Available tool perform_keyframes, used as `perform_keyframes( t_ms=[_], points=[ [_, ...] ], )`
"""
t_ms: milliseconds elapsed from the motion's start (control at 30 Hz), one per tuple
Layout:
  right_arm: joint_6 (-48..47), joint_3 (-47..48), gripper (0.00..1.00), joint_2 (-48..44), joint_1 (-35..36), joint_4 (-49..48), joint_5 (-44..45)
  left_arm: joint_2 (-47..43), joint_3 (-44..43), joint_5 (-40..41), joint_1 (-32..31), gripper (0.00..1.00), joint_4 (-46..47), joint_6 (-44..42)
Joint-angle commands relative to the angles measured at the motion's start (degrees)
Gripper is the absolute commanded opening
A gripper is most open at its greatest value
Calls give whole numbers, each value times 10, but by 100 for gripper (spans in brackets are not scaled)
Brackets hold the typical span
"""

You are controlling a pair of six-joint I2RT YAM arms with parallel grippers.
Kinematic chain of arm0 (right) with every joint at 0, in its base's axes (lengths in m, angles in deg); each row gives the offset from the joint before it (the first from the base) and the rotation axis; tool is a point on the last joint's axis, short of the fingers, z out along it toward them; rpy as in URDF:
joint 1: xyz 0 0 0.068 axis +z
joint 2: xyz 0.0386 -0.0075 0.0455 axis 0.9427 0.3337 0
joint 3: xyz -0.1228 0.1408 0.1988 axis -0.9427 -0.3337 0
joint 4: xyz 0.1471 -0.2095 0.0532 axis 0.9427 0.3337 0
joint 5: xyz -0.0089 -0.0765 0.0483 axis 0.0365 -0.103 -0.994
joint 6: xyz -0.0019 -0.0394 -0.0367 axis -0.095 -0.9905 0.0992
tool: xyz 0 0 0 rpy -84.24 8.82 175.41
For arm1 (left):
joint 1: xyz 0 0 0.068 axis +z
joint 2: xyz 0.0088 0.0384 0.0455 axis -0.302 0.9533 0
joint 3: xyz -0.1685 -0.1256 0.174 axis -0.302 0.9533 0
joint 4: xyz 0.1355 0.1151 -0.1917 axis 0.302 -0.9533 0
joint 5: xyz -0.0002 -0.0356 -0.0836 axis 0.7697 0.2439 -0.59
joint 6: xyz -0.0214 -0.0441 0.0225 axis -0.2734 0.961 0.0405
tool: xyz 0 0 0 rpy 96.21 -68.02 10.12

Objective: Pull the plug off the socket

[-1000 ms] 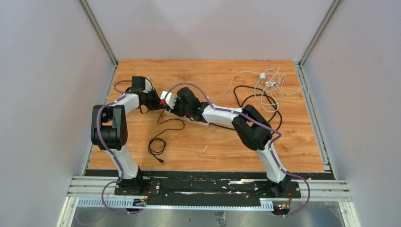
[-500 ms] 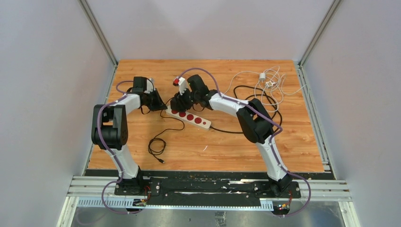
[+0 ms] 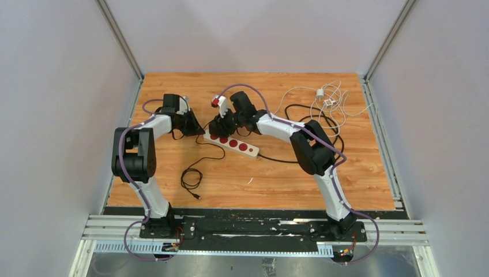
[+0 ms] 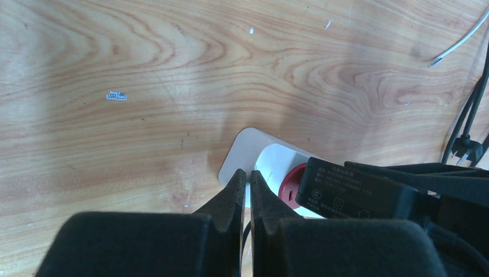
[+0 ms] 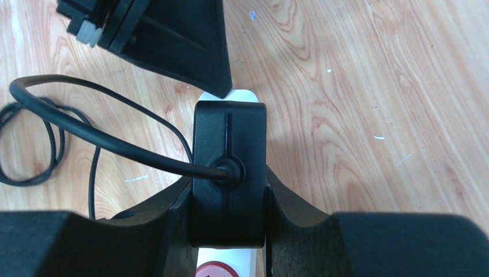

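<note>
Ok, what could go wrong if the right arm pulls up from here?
The left gripper, shut, pins only the power strip's end edge. It could slip off, letting the strip lift with the black adapter held by the right gripper. The adapter's cable passes near the left gripper and might snag.

One socket (image 3: 237, 145), four red outlets (image 3: 233, 142), one plug (image 5: 229, 173)

White link shells (image 3: 277, 128), black joints (image 3: 140, 153); purple cable (image 3: 245, 85) along each arm; matte black, seemingly padded fingers (image 4: 228, 199).
</note>
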Motion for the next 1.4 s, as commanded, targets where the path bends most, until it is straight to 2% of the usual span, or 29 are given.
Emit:
perform_keyframes(
  t_ms=[0,133,233,367,533,767,867,933,967,1200,1367],
  points=[
    [-115,-33,0,-66,6,-6,-14,48,42,26,-19,7,-125,-19],
    [-199,-64,0,-82,19,-16,-10,47,42,26,-19,7,-125,-19],
    [-244,-75,0,-87,37,-15,29,47,42,26,-19,8,-125,-20],
    [-187,-57,0,-90,34,-5,17,47,42,25,-19,8,-124,-21],
    [-105,-57,0,-142,30,0,50,39,46,1,-19,12,-105,-17],
    [22,-52,0,-229,-3,50,18,-1,22,-2,-19,38,-102,-3],
    [60,-46,0,-264,-25,75,-26,-39,-5,12,-19,64,-120,-2],
    [89,-34,0,-284,-48,99,-74,-71,-22,30,-19,90,-132,-4],
    [104,-30,0,-294,-61,107,-99,-92,-31,40,-19,98,-138,-4],
    [165,43,0,-363,-149,160,-186,-242,-83,155,-19,100,-190,5],
    [239,143,0,-363,-250,172,-235,-353,-73,258,-18,100,-205,22]
  ],
)
